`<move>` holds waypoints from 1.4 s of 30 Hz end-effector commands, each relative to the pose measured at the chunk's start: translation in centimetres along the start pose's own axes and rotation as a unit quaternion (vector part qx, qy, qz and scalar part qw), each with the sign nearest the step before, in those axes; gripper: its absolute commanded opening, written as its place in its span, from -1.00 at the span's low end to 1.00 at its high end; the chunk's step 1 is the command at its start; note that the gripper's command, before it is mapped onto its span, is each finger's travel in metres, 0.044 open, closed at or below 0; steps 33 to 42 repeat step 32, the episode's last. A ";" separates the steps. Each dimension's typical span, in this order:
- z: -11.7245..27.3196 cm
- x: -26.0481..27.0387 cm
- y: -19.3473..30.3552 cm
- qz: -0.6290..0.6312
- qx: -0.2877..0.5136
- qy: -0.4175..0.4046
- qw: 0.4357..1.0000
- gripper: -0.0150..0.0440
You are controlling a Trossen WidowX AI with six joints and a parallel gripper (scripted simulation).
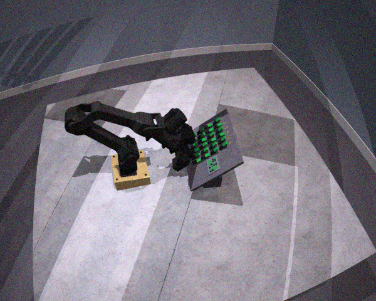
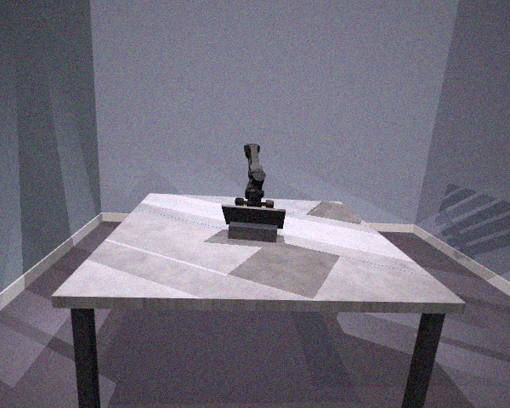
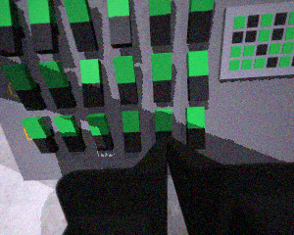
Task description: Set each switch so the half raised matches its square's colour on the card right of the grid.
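Observation:
The tilted grey panel carries a grid of rocker switches, each with a green far half and a dark near half. The small card is right of the grid. Its nearest row shows, from the left, green, green, green, dark, green, dark. My gripper is shut and empty. Its fingertips are over the dark half of the near row's fifth switch, partly covering it; contact cannot be told. The near row's sixth switch is just right of them. Which halves are raised is hard to tell.
The panel stands on a dark support block on the table. The arm's yellow base is on the near side of the panel. The grid's far row is cut off in the wrist view.

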State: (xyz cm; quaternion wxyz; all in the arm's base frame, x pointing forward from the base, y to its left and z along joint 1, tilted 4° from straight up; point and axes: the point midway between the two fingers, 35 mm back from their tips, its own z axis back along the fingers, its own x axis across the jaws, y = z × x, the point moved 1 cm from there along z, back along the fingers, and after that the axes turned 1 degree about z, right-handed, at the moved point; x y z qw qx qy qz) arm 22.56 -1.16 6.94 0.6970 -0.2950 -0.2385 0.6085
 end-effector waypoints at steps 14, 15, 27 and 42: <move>6.5 0.0 -0.3 0.002 0.014 -0.003 1.000 -0.49; 6.5 0.0 -0.3 0.002 0.014 -0.003 1.000 -0.49; 7.0 3.9 -7.3 0.001 0.012 -0.004 1.000 -0.49; 7.0 3.9 -7.3 0.001 0.012 -0.004 1.000 -0.49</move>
